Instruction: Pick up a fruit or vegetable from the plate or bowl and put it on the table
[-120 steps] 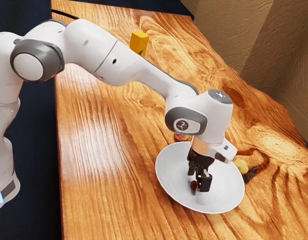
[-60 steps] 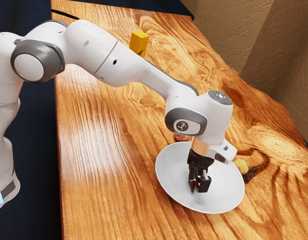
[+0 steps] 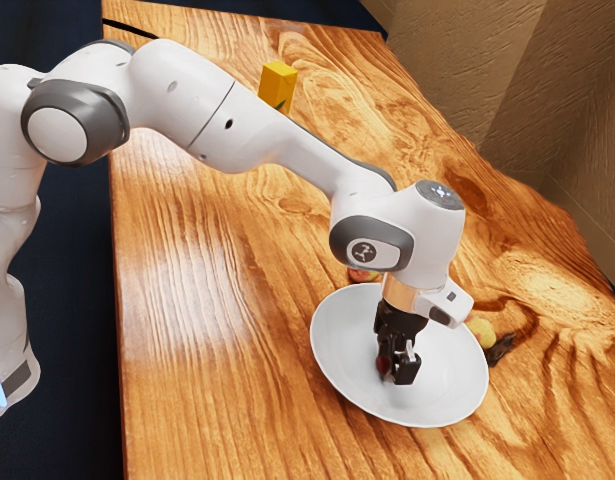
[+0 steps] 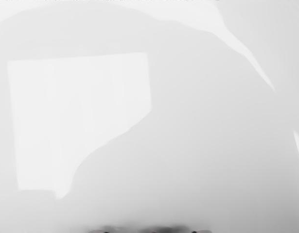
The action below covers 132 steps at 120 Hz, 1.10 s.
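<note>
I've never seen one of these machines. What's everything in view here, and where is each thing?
wooden table: one, orange-brown, under everything below
bowl: one, white, on table
small round thing: one, dark red, in bowl
fruit: one, reddish, behind bowl
round fruit: one, yellow, beside bowl
unclear object: one, dark brown, beside yellow fruit
box: one, yellow, far along table
wall: tan, beyond table
robot arm: one, white and grey, reaching over table
jaws: one pair, black, lowered into bowl
</note>
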Motion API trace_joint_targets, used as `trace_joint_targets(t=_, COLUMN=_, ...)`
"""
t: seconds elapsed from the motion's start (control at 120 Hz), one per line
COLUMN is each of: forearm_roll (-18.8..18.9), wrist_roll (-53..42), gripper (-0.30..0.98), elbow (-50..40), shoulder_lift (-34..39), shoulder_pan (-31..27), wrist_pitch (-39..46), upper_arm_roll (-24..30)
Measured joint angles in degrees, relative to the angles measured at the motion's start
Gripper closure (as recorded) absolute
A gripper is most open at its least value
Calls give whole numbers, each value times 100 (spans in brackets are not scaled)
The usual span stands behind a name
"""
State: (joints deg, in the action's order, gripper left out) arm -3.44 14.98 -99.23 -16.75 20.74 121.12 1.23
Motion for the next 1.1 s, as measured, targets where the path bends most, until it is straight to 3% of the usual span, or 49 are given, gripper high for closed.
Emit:
trace_joint_targets(t=0.392, forearm_roll=46, wrist_roll=38, gripper=51, elbow=25, shoulder_lift=10, shoulder_pan=-5, wrist_pitch=-32, upper_arm_roll=-45)
trace_joint_targets(t=0.542, forearm_roll=178, wrist_roll=37, gripper=52, elbow=545, shoulder_lift=64, shoulder_pan=-5, wrist_pitch=-231, upper_arm_roll=-249)
trace_joint_targets(t=0.917, forearm_roll=43, wrist_roll=-10, gripper=51, elbow=779, shoulder_lift=243, shoulder_pan=-270, wrist_pitch=-1002, upper_arm_roll=-2495)
trace_joint_targets(t=1.1, forearm_roll=4, wrist_roll=-32, gripper=51, elbow=586, shoulder_lift=214, shoulder_pan=-490, wrist_pitch=-1069, upper_arm_roll=-3006)
